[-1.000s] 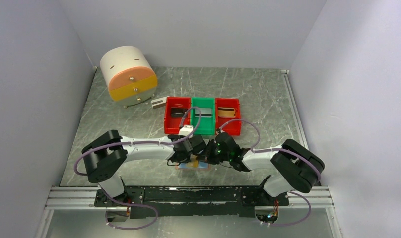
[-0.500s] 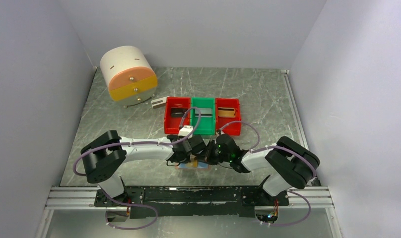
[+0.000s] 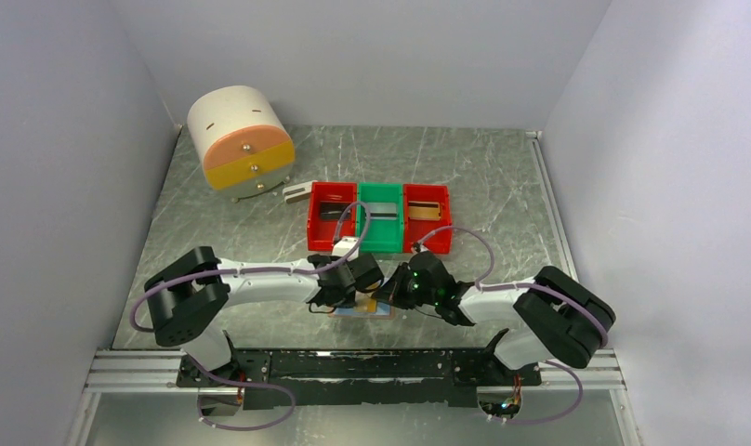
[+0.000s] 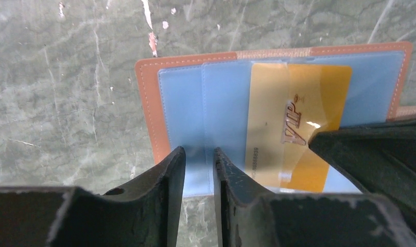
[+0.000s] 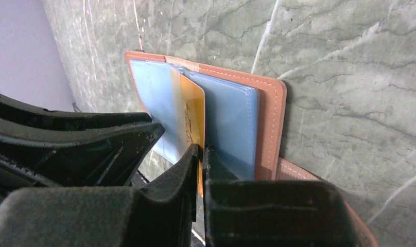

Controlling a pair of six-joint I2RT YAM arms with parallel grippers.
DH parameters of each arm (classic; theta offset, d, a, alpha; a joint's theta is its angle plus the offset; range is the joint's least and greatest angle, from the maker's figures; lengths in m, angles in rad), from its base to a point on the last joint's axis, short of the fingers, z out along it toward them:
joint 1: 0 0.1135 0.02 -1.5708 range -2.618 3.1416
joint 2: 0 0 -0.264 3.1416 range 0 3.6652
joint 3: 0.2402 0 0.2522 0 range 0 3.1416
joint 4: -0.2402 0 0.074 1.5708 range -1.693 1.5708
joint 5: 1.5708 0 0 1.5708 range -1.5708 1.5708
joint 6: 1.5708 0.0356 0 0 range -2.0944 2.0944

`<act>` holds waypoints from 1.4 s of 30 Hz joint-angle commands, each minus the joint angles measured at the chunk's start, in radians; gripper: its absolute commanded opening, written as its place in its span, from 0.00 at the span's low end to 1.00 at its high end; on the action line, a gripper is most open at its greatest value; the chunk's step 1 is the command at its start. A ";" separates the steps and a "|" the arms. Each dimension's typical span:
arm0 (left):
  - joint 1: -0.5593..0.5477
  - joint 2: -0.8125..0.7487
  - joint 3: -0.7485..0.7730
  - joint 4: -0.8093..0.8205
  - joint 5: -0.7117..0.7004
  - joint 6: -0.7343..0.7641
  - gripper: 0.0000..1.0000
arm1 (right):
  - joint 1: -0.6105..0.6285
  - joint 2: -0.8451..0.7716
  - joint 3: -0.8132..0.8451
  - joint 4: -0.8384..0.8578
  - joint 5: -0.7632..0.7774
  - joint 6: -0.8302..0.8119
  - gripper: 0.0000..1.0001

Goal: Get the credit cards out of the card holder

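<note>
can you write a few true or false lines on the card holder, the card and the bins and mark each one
The card holder lies open on the table: true.
A yellow card marked VIP sits in a blue pocket: true.
The right pincer is wide open, clear of the card: false, it is shut on the yellow card's edge.
The green bin is leftmost of the bins: false, it stands between two red bins.

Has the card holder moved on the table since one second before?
No. The card holder shows at the same spot as before, on the near side of the green bin.
</note>
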 commanded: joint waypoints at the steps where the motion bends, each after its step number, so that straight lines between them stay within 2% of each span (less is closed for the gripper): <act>1: -0.005 -0.033 -0.012 -0.002 0.062 0.001 0.36 | -0.012 0.043 -0.008 -0.036 0.009 -0.027 0.06; 7: -0.003 -0.115 0.011 0.019 0.057 0.038 0.53 | -0.013 0.063 -0.009 -0.012 0.005 -0.019 0.07; 11: 0.004 -0.167 -0.022 0.129 0.124 0.078 0.58 | -0.011 0.043 -0.011 -0.034 0.022 -0.023 0.08; 18: 0.083 -0.229 -0.135 0.312 0.305 0.082 0.53 | -0.011 0.030 -0.011 -0.055 0.028 -0.027 0.09; 24: 0.176 -0.270 -0.252 0.450 0.461 0.074 0.54 | -0.011 0.029 -0.013 -0.048 0.025 -0.023 0.10; 28: 0.184 -0.240 -0.261 0.438 0.475 0.072 0.54 | -0.012 0.028 -0.010 -0.043 0.024 -0.023 0.11; 35: 0.172 -0.218 -0.217 0.357 0.413 0.098 0.51 | -0.011 0.052 -0.006 -0.034 0.020 -0.015 0.13; 39: 0.172 -0.174 -0.191 0.326 0.408 0.115 0.40 | 0.017 -0.019 0.013 -0.134 0.139 -0.037 0.18; 42: 0.163 -0.149 -0.185 0.322 0.407 0.114 0.34 | 0.016 -0.042 0.004 -0.131 0.144 -0.044 0.23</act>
